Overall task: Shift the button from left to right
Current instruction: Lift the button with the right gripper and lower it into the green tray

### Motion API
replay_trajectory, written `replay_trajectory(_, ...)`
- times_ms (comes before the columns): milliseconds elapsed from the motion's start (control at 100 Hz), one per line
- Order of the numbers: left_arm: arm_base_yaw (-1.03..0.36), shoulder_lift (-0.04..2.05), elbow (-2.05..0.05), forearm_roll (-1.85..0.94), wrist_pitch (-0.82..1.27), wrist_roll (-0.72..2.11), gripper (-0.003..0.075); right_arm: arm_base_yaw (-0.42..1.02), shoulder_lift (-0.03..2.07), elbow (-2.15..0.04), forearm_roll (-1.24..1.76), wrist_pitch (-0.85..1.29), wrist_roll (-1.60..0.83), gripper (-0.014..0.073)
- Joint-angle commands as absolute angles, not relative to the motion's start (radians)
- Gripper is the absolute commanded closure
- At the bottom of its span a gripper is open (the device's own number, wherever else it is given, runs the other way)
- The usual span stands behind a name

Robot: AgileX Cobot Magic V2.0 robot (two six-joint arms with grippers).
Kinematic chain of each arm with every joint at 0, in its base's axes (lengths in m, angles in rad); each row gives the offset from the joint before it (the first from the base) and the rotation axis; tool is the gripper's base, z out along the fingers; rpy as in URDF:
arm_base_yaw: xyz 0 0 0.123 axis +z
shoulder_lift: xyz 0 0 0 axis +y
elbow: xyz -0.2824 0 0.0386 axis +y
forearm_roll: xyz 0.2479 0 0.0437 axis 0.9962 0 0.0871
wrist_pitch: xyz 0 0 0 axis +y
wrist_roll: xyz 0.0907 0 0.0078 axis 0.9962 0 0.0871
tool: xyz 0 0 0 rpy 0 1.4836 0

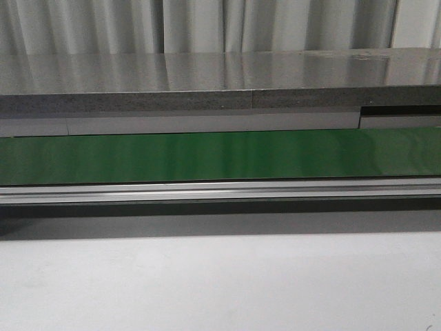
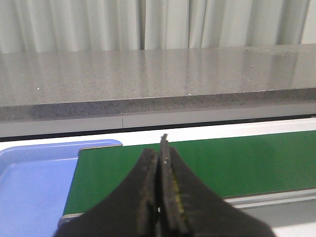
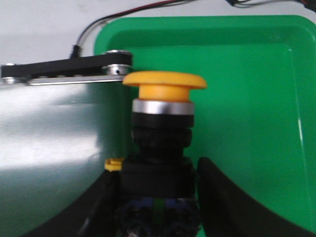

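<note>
Front and left wrist views share the green belt (image 1: 220, 155); right wrist view looks down close.

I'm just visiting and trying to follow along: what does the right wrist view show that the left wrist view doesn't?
Only the right wrist view shows the button, yellow cap up, gripped between the right gripper jaws, beside a green tray. Only the left wrist view shows the left gripper, jaws closed on nothing, a blue tray and a grey counter. Both show the green conveyor belt.

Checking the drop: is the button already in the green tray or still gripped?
Still gripped. In the right wrist view the right gripper is shut on the button, clamping its black body above the green tray.
</note>
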State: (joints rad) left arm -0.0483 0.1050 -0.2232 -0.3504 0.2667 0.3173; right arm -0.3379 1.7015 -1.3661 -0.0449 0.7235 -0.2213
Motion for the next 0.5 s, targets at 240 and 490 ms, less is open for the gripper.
replay_trajectory(240,-0.057,0.115,-0.248,-0.366,0.195,0.312,0.0741,-0.430,1.787,-1.397,0.000,0.669,-0.406,0.0388)
replay_trajectory(490,-0.057,0.115,-0.248,-0.366,0.195,0.312,0.0741,-0.430,1.846,-1.397,0.005,0.665,-0.444,0.0388)
